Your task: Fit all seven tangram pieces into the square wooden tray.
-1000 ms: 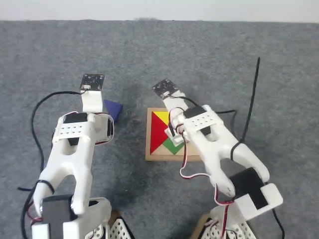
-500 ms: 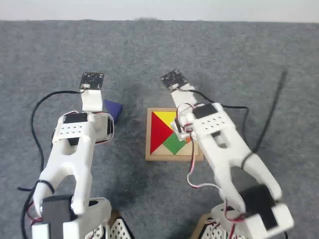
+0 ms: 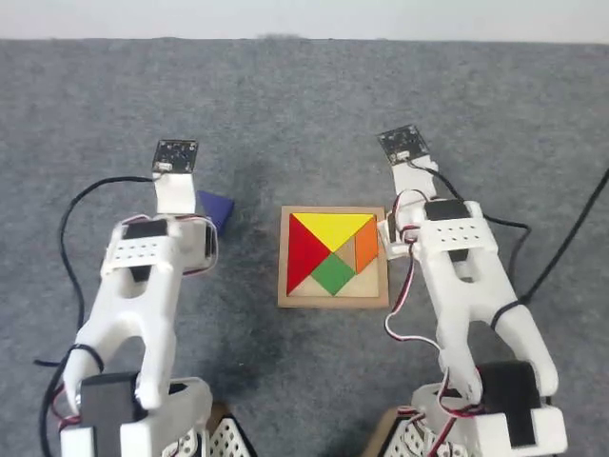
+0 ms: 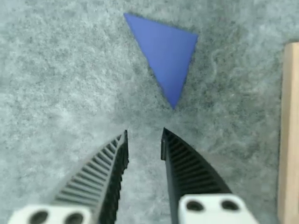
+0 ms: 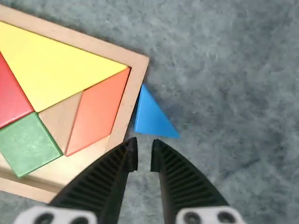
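The square wooden tray (image 3: 333,301) lies mid-table and holds a yellow triangle (image 3: 331,228), a red triangle (image 3: 303,253), a green square (image 3: 333,274) and an orange piece (image 3: 366,249). Bare wood (image 5: 58,119) shows between the pieces. Outside the tray rim (image 5: 135,79), a small light blue triangle (image 5: 149,119) rests flat on the carpet against it. My right gripper (image 5: 143,151) hovers just short of that triangle, narrowly open and holding nothing. A dark blue triangle (image 4: 166,56) lies left of the tray, also seen as a dark blue triangle (image 3: 217,208) from above. My left gripper (image 4: 144,137) stands open just before its tip.
Grey carpet covers the table. The left arm (image 3: 143,257) stretches along the left side and the right arm (image 3: 457,248) along the tray's right side. Black cables trail beside both arms. The tray's edge (image 4: 289,130) shows near the left gripper.
The right arm swung from above the tray to its right side, uncovering the orange piece inside. The left arm and dark blue triangle stayed put.
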Robot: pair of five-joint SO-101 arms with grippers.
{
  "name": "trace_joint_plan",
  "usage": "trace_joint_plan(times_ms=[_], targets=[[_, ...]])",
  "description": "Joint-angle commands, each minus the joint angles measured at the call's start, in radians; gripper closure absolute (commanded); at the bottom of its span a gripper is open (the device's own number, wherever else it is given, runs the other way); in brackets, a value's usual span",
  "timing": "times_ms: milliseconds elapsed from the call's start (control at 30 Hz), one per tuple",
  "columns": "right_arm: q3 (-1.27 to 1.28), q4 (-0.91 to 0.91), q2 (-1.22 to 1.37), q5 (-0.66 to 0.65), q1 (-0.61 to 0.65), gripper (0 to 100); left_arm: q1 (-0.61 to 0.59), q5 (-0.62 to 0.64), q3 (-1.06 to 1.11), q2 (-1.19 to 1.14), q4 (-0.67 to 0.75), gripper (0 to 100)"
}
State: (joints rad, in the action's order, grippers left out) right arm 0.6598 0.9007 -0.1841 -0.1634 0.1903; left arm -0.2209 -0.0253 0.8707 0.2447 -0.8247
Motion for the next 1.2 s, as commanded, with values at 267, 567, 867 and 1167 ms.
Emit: trace_joint_plan(times_ms=[267, 567, 867, 1167], targets=[[-0.021, -0.018, 0.002, 0.058, -0.074, 91.6, 0.005, 0.021, -0.45, -0.23, -0.213, 83], [-0.04, -0.021, 0.016, 0.057, -0.085, 91.4, 0.009, 0.192, -0.628, -0.376, -0.298, 82], [-0.21, 0.068, 0.191, -0.075, -0.01, 91.4, -0.012, 0.16, -0.627, -0.397, -0.316, 82], [-0.292, 0.082, 0.257, -0.193, 0.033, 86.0, -0.091, 0.104, -0.627, -0.399, -0.319, 83]])
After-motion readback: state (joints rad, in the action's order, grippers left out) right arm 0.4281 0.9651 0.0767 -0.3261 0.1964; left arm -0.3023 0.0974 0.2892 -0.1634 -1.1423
